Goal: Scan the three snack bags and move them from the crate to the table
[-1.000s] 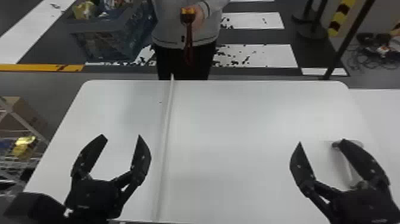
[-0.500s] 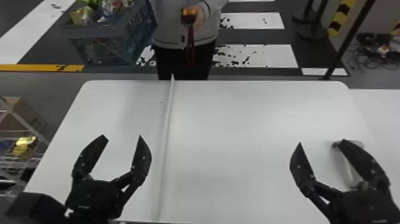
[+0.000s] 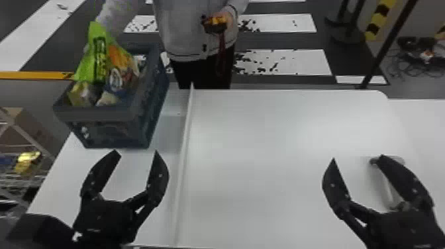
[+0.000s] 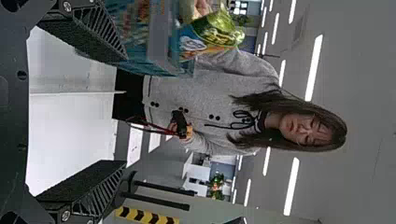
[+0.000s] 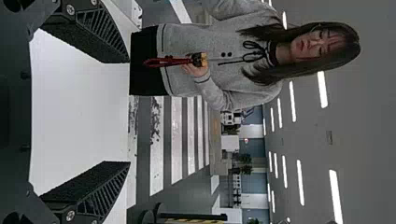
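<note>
Black, tapered fingers are held apart on both the left gripper (image 3: 136, 152) and the right gripper (image 3: 357, 158). Beyond the left fingers, glossy, crinkled snack bags (image 3: 121, 74) are heaped in a boxy plastic crate (image 3: 99, 114), reached by a person's sleeve (image 3: 116, 16). The smooth surface (image 3: 265, 149) is crossed by a thin raised strip (image 3: 185, 139) just right of the left fingers. Flat width is spread from there to the right fingers, the far edge set well beyond them.
</note>
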